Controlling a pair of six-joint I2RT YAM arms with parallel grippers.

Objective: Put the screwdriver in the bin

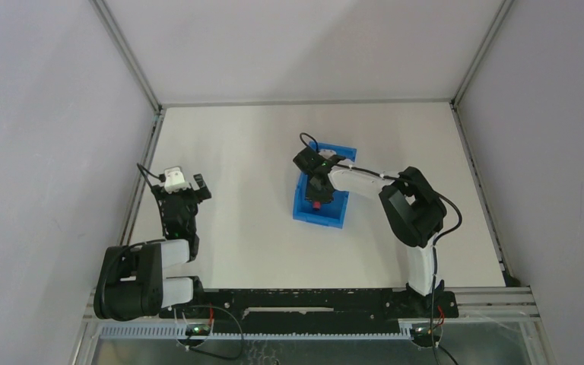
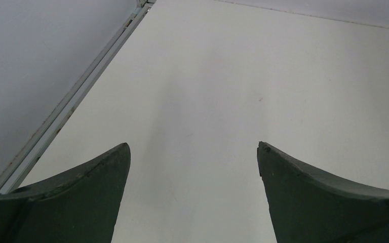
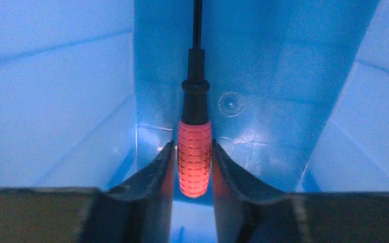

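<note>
Screwdriver (image 3: 194,152) is inside the bin (image 3: 55,101), long axis along the bin's length, red handle toward its near end, black shaft pointing to its far end. Right gripper (image 3: 192,146) fingers closely flank the handle; clamped or released cannot be determined. Left gripper (image 2: 193,148), well left of the bin, stands spread and empty.

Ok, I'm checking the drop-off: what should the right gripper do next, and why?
Probably open wider. The right gripper is down inside the bin, its fingers close beside the red handle of the screwdriver, so a clear release should come before lifting out.
</note>
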